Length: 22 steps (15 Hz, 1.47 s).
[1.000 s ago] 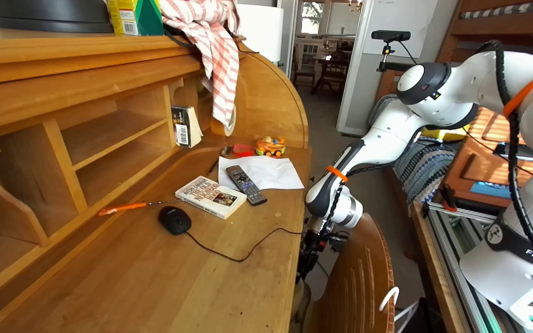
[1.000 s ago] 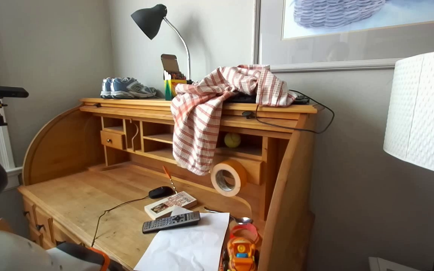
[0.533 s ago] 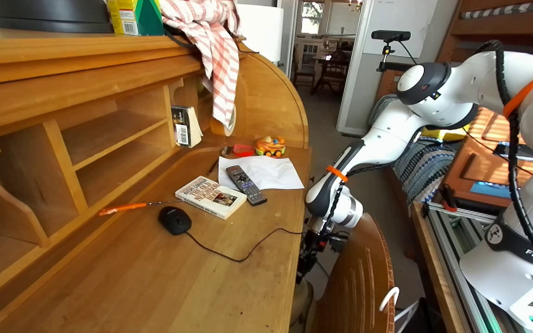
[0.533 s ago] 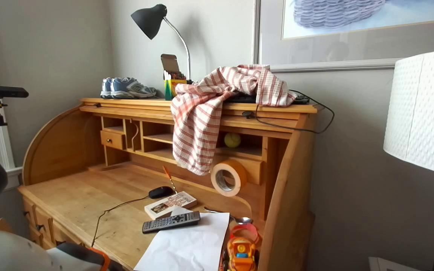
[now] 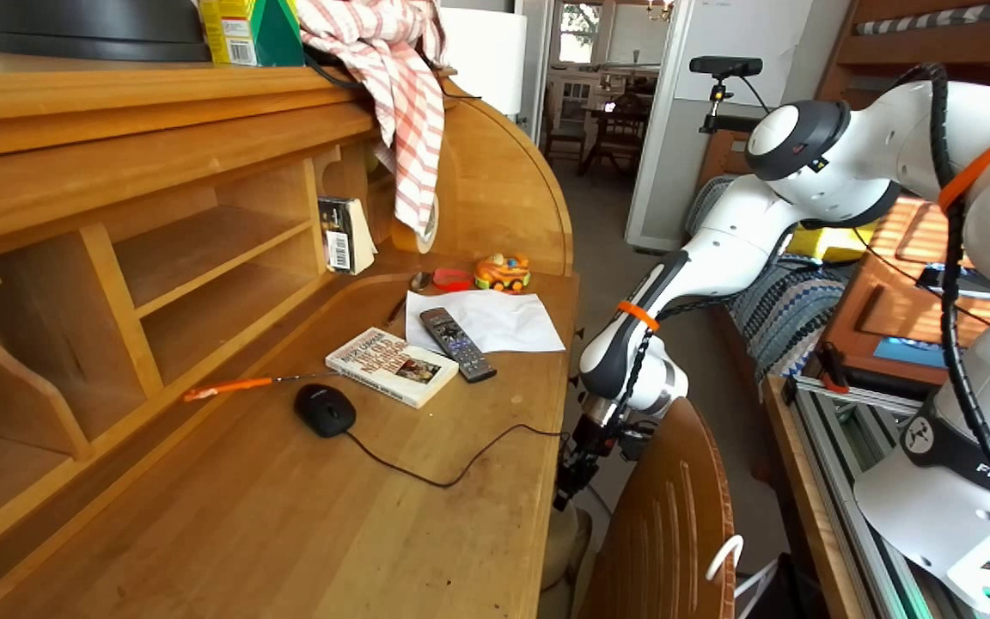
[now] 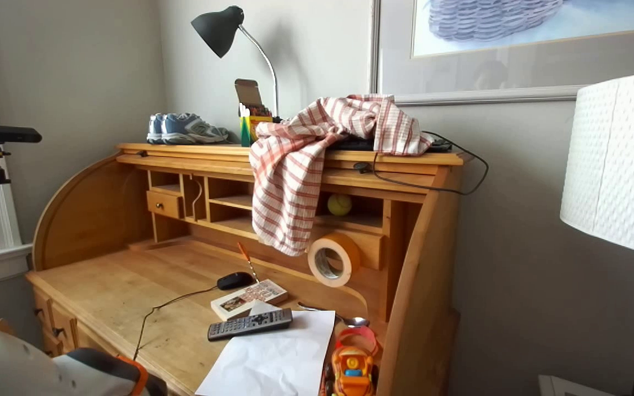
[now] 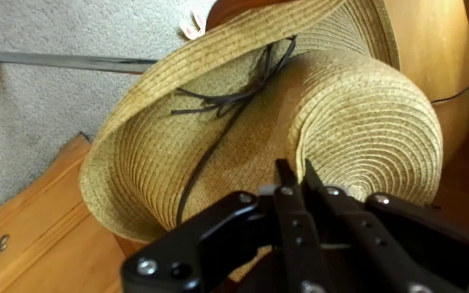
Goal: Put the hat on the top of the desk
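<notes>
While the claw point(image 7: 296, 169), jaws almost together, pinches a fold of the straw hat point(image 7: 255, 144), the grasp looks made; the hat is low between the chair back point(image 5: 671, 516) and the tabletop point(image 5: 289, 524), so next it needs lifting clear of both, then setting on top.

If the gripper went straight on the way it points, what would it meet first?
Most likely the hat, whose crown the gripper pinches; what lies behind it, and how near, is hidden.
</notes>
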Available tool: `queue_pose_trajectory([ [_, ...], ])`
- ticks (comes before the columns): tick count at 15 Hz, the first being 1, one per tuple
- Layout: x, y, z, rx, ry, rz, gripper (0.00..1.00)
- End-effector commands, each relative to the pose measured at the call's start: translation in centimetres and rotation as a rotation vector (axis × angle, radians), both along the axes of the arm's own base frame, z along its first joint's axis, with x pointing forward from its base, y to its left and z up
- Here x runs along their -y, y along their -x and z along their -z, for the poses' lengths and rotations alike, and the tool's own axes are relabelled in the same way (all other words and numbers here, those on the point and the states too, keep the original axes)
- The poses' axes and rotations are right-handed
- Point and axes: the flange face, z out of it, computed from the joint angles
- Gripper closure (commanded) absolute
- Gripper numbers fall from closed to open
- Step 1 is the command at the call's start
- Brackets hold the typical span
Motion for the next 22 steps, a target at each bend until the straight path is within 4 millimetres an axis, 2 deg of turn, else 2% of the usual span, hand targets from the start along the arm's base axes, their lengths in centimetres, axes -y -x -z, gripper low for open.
queue_pose_trajectory([
  [1, -0.3, 2.2, -5.7, 0.031, 0.086, 0.04, 0.98],
  [7, -2.3, 3.4, -15.3, -0.001, 0.188, 0.081, 0.98],
  [13, -3.6, 4.6, -23.1, -0.086, 0.266, 0.176, 0.98],
  [16, -4.7, 5.6, -25.9, -0.092, 0.271, 0.182, 0.98],
  [17, -3.4, 3.3, -25.9, -0.085, 0.268, 0.192, 0.98],
  [22, -2.3, 1.6, -29.5, -0.042, 0.279, 0.268, 0.98],
])
